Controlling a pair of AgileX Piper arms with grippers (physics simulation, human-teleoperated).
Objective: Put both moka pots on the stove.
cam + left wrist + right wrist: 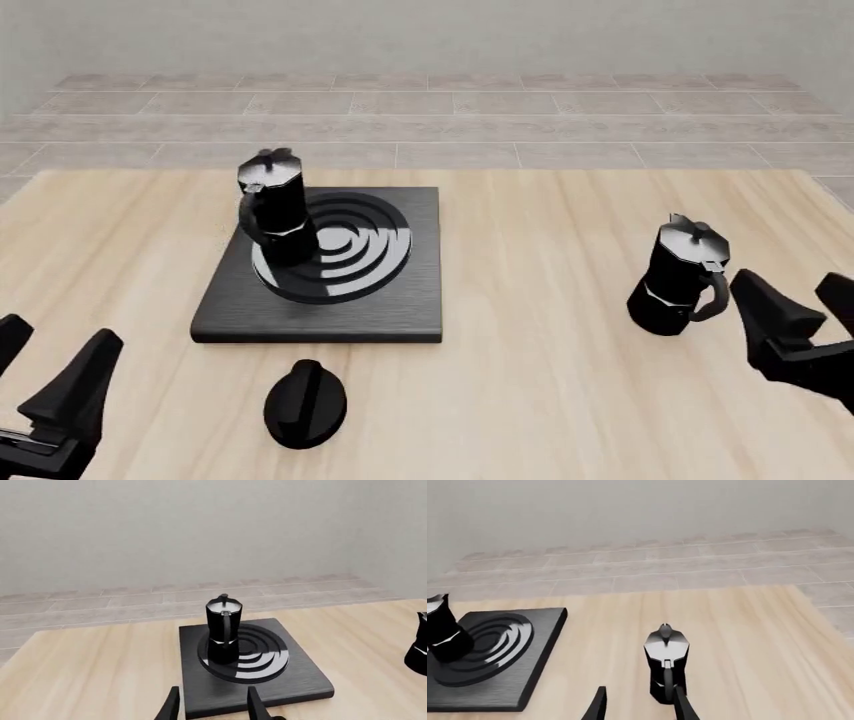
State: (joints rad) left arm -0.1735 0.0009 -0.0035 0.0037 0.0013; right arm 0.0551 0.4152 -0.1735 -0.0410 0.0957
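One moka pot stands upright on the left part of the stove's ringed burner. The other moka pot stands on the wooden table at the right, its handle turned toward my right gripper. That gripper is open just right of the pot and holds nothing. In the right wrist view this pot sits just ahead of the open fingers. My left gripper is open near the front left, well back from the stove. The left wrist view shows the pot on the stove.
A black teardrop knob lies on the table just in front of the stove. Beyond the table's far edge is a tiled floor and a pale wall.
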